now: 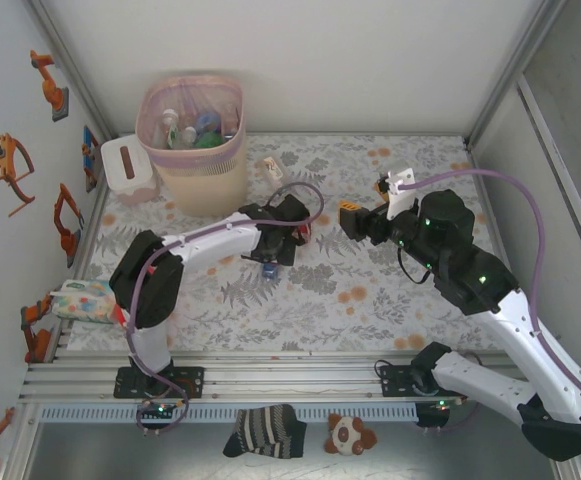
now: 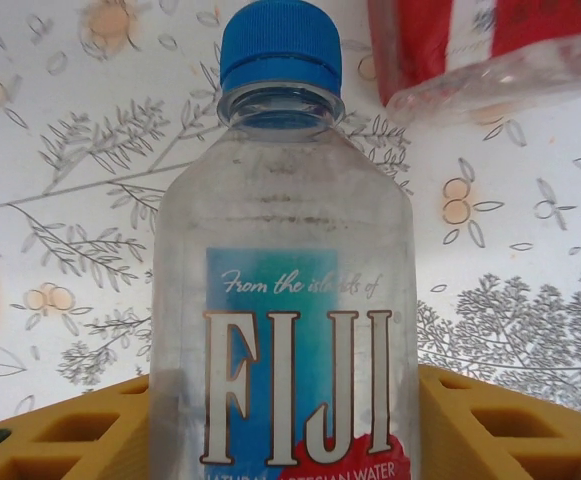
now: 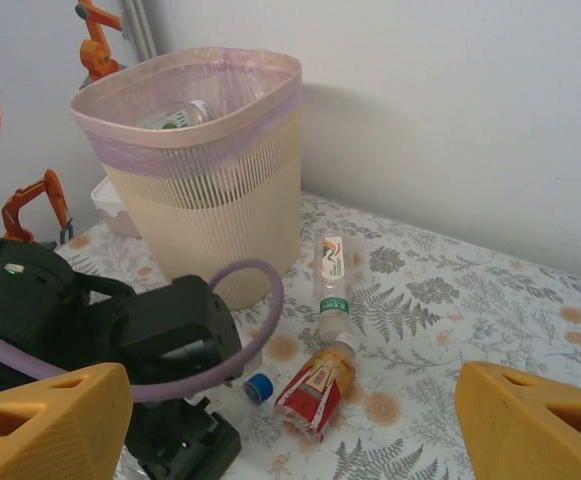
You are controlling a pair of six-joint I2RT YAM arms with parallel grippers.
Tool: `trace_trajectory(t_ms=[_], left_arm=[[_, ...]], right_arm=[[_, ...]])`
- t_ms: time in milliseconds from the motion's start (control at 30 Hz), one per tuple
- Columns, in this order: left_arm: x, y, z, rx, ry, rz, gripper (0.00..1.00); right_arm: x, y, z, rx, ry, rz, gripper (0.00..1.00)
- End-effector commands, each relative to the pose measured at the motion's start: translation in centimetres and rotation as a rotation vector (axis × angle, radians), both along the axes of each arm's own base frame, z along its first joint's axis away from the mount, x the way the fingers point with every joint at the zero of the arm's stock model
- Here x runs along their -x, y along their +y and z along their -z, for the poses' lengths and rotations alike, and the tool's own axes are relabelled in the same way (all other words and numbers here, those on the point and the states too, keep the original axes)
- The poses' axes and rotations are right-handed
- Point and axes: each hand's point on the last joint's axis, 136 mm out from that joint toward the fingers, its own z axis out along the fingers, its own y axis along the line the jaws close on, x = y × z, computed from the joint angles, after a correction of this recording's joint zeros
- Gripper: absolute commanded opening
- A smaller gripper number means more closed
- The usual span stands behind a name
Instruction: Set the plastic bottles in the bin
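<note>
My left gripper (image 2: 285,390) clamps its yellow fingers (image 2: 80,430) against both sides of a clear, blue-capped Fiji bottle (image 2: 285,280). The bottle is held mid-table above the fern-and-flower tablecloth (image 1: 370,290), near the beige, pink-lined bin (image 1: 192,95), which stands at the far left with several bottles (image 1: 185,130) inside. The label reads "From the islands of FIJI", with "Artesian Water" cut off below. A red-labelled bottle (image 3: 315,390) lies just beside it, and a white-capped bottle (image 3: 330,285) lies nearer the bin. My right gripper (image 3: 290,430) hangs spread wide, holding nothing. White walls (image 1: 370,60) enclose the table, and orange robot-arm stickers (image 1: 10,165) dot the left one.
</note>
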Motion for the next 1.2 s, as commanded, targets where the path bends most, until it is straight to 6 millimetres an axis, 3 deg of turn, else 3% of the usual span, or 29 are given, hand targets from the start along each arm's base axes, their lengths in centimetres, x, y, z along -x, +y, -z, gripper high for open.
trace_trajectory(t_ms=[0, 300, 433, 767, 1000, 1167], left_arm=[[-0.6, -0.2, -4.5, 0.036, -0.084, 0.040, 0.57], [-0.6, -0.6, -13.1, 0.116, -0.271, 0.267, 0.53], [-0.7, 0.1, -17.1, 0.083, -0.377, 0.419, 0.52], [-2.8, 2.9, -24.9, -0.017, -0.618, 0.707, 0.52], [-5.9, 6.0, -29.8, -0.009, -0.713, 0.700, 0.52], [-8.7, 7.9, -31.7, -0.003, -0.755, 0.619, 0.51]], right_arm=[[0.3, -0.4, -0.7, -0.012, -0.010, 0.005, 0.83], [0.5, -0.3, -1.2, -0.006, -0.027, -0.010, 0.83], [0.5, -0.4, -1.4, -0.005, -0.033, -0.008, 0.83], [0.6, -0.9, -2.3, -0.025, -0.059, 0.012, 0.83], [0.0, -0.4, -2.7, -0.037, -0.067, 0.012, 0.83], [-0.4, 0.0, -2.7, -0.054, -0.064, 0.011, 0.83]])
